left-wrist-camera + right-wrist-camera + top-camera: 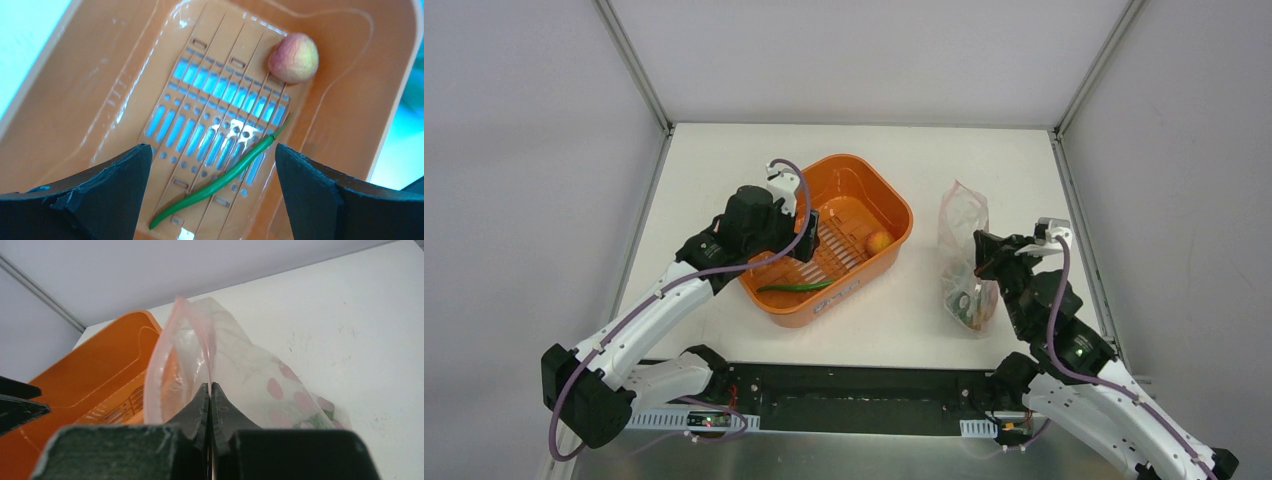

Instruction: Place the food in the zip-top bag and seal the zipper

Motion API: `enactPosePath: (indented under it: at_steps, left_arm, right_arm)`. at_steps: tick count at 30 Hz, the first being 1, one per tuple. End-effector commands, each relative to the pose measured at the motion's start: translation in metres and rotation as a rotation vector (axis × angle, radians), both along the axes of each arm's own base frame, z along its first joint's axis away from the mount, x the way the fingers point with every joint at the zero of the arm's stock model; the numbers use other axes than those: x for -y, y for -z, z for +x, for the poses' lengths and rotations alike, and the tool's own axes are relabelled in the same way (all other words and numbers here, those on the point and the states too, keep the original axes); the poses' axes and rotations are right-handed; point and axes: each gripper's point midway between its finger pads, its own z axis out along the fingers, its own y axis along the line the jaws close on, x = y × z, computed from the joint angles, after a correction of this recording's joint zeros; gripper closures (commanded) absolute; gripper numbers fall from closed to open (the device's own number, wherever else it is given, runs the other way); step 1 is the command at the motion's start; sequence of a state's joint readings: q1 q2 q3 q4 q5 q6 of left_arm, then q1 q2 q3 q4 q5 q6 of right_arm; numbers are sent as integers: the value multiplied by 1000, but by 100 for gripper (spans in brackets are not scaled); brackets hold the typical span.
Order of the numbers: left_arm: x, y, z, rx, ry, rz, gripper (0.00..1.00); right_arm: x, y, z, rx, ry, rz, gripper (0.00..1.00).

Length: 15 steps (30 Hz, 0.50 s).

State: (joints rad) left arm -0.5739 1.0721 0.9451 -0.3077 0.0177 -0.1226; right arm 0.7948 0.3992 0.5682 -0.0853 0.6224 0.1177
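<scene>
Slim green chili pepper [222, 180] lies on the slotted floor of the orange plastic tub [75, 100], between spread fingers of the left gripper [212, 150]. It looks light, slick and bendy, so mid-length is likely the best hold. Fingers of the right gripper [210, 390] pinch the clear dotted zip-top bag [250, 375].

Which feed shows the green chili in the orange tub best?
Left wrist: the green chili lies full length on the orange tub's slotted floor, below the open left claw. Top external shows it small, by the tub's near wall. Right wrist doesn't show it.
</scene>
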Motion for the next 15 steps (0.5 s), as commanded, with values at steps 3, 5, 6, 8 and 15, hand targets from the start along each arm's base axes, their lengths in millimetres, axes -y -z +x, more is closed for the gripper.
enactPosePath:
  at_steps: [3,5,6,8,15]
  left_arm:
    - [31,-47,32,132,83,-130,5]
    - [42,-51,32,103,107,-178,5]
    - [46,-51,33,84,110,-194,6]
    - [52,-42,32,24,99,-236,8]
    - [43,9,29,-56,50,-181,9]
  right_arm:
    - [34,18,16,100,261,159,100]
    - [38,36,18,54,304,158,100]
    - [33,44,17,19,284,146,100]
    - [32,62,13,-81,288,145,100]
    - [40,94,-10,-267,289,99,100]
